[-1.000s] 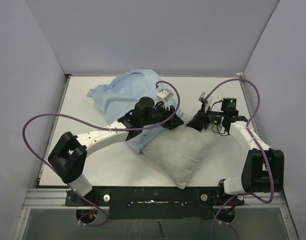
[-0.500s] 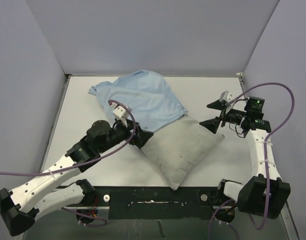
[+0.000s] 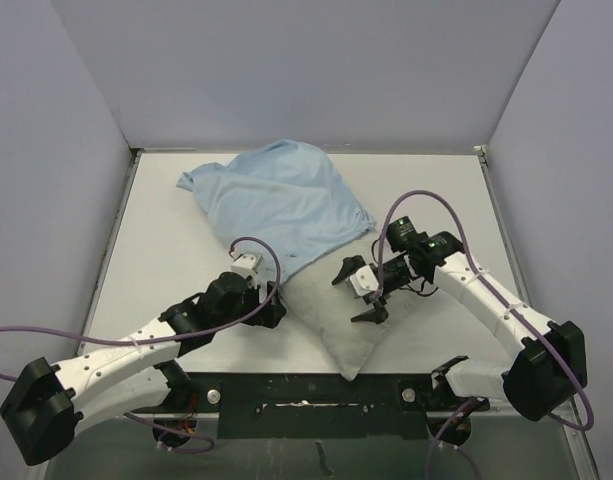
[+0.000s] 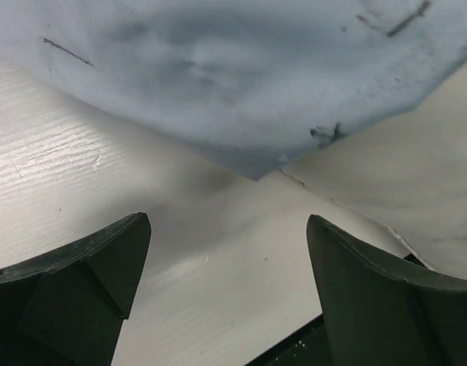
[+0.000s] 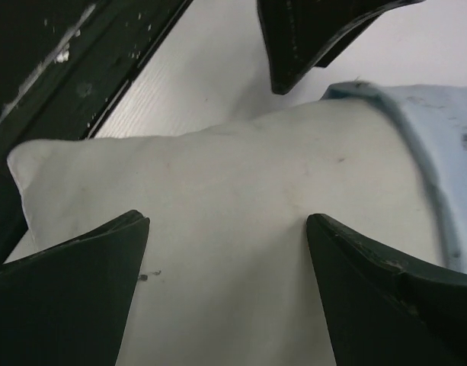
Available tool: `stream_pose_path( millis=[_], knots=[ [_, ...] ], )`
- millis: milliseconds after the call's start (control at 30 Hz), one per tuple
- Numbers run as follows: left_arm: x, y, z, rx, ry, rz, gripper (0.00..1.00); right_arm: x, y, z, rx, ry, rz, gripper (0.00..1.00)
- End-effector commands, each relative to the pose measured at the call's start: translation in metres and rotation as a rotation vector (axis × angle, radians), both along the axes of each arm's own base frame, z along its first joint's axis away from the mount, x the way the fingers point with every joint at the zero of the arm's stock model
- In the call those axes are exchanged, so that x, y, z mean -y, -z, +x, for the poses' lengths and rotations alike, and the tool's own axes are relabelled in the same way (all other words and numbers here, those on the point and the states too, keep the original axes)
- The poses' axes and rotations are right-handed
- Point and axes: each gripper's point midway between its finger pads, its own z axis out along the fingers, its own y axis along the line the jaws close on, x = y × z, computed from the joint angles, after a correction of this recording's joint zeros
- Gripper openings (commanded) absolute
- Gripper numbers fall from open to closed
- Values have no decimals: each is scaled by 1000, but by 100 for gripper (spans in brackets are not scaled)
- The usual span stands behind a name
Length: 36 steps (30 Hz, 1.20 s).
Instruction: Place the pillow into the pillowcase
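The off-white pillow (image 3: 361, 325) lies at the near middle of the table, one corner pointing at the front edge. Its far end goes under the edge of the light-blue pillowcase (image 3: 276, 200), which lies spread behind it. My right gripper (image 3: 357, 293) is open just above the pillow's middle; the right wrist view shows the pillow (image 5: 233, 206) between its fingers and the pillowcase hem (image 5: 446, 160) at the right. My left gripper (image 3: 274, 307) is open and empty, low over the table at the pillow's left edge. Its view shows a pillowcase corner (image 4: 241, 76) ahead and the pillow (image 4: 423, 191) at the right.
The white table (image 3: 176, 260) is walled by grey panels on three sides. A black rail (image 3: 296, 390) runs along the front edge, also seen in the right wrist view (image 5: 58, 69). Purple cables loop over both arms.
My right arm has swung in from the far right and now hovers over the pillow. My left arm has drawn back and lowered toward the front edge. The pillowcase lies spread as half a second ago.
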Motion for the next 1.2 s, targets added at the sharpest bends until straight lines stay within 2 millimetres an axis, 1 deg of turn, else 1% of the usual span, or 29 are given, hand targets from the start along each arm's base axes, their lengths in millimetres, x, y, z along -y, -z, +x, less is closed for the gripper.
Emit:
stream_pose_path(
  millis=[0, 67, 100, 167, 233, 267, 300, 333, 400, 433, 467, 533, 600, 667, 800, 900, 967, 1000, 1033, 1067, 1100, 1167],
  knots=[
    [15, -12, 30, 75, -58, -33, 81, 4, 47, 34, 149, 96, -169, 84],
    [15, -9, 39, 88, -70, -3, 74, 8, 59, 44, 155, 151, -208, 77],
    [15, -8, 43, 95, -78, 6, 68, 9, 61, 49, 154, 181, -218, 71],
    [15, -7, 49, 104, -85, 20, 55, 8, 59, 59, 147, 245, -223, 54],
    [15, -8, 52, 110, -83, 29, 37, 8, 55, 67, 147, 296, -216, 34],
    [17, -9, 53, 116, -76, 26, 32, 7, 53, 69, 144, 313, -213, 25],
    [19, -12, 52, 125, -63, 16, 29, 6, 51, 70, 138, 324, -210, 21],
    [20, -15, 52, 136, -52, 2, 28, 5, 49, 71, 133, 326, -203, 17],
    [26, -24, 49, 162, -16, -37, 28, 3, 47, 67, 110, 321, -191, 13],
    [29, -31, 46, 178, 12, -62, 30, 1, 46, 65, 101, 313, -183, 12],
    [32, -36, 43, 195, 39, -78, 33, 0, 45, 63, 91, 305, -177, 11],
    [34, -44, 38, 221, 79, -102, 43, -1, 44, 59, 74, 289, -168, 10],
    [32, -46, 36, 245, 90, -99, 53, -3, 43, 56, 55, 280, -159, 8],
    [31, -46, 37, 268, 101, -88, 58, -3, 44, 54, 32, 279, -154, 7],
    [36, -51, 49, 312, 96, -70, 60, -2, 45, 51, -17, 276, -152, 6],
    [40, -48, 62, 314, 68, -37, 59, 0, 45, 51, -40, 279, -147, 6],
    [42, -46, 71, 313, 44, -13, 55, 2, 46, 51, -45, 283, -145, 5],
    [42, -44, 74, 311, 35, -2, 48, 3, 46, 52, -46, 285, -144, 5],
    [42, -43, 76, 310, 29, 6, 34, 3, 47, 52, -48, 286, -146, 5],
    [42, -43, 76, 309, 26, 6, 25, 4, 48, 52, -47, 288, -148, 5],
    [42, -45, 76, 309, 24, 1, 19, 5, 49, 53, -48, 291, -150, 5],
    [42, -49, 71, 303, 35, -19, 11, 6, 51, 54, -47, 297, -159, 4]
  ],
)
